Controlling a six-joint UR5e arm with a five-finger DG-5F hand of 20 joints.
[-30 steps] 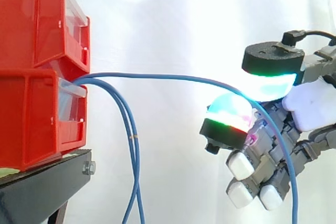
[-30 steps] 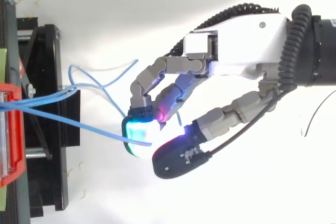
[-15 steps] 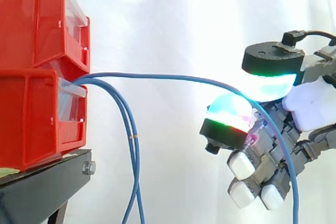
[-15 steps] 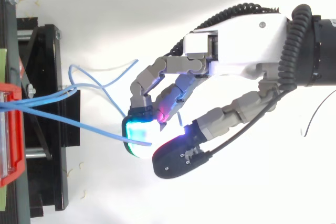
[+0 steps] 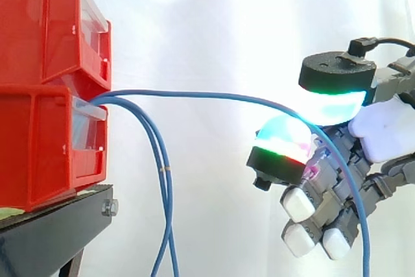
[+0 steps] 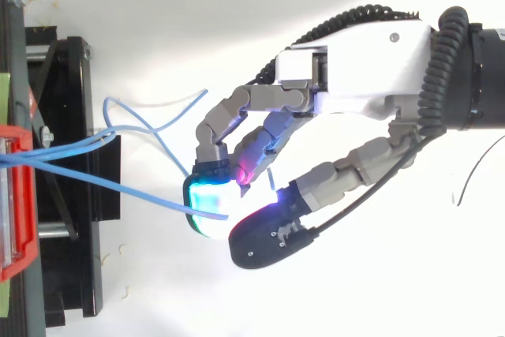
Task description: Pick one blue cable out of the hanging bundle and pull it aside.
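One blue cable (image 5: 194, 93) runs nearly level from the lower red bin (image 5: 39, 147) across to my hand (image 5: 382, 131) at the right. It passes between a finger pad glowing green and red (image 5: 280, 141) and the thumb pad glowing cyan (image 5: 337, 103), which pinch it. Beyond the pinch the cable drops down in front of the curled fingers. In the top view the same cable (image 6: 134, 192) slants from the bin to the pads of the hand (image 6: 371, 69). Two other blue cables (image 5: 165, 186) hang straight down from the bin.
An upper red bin (image 5: 39, 24) is stacked on the lower one, both on a black stand (image 5: 52, 231) at the left. In the top view loose ends of blue cable (image 6: 150, 128) curl beside the stand. A white curtain is behind.
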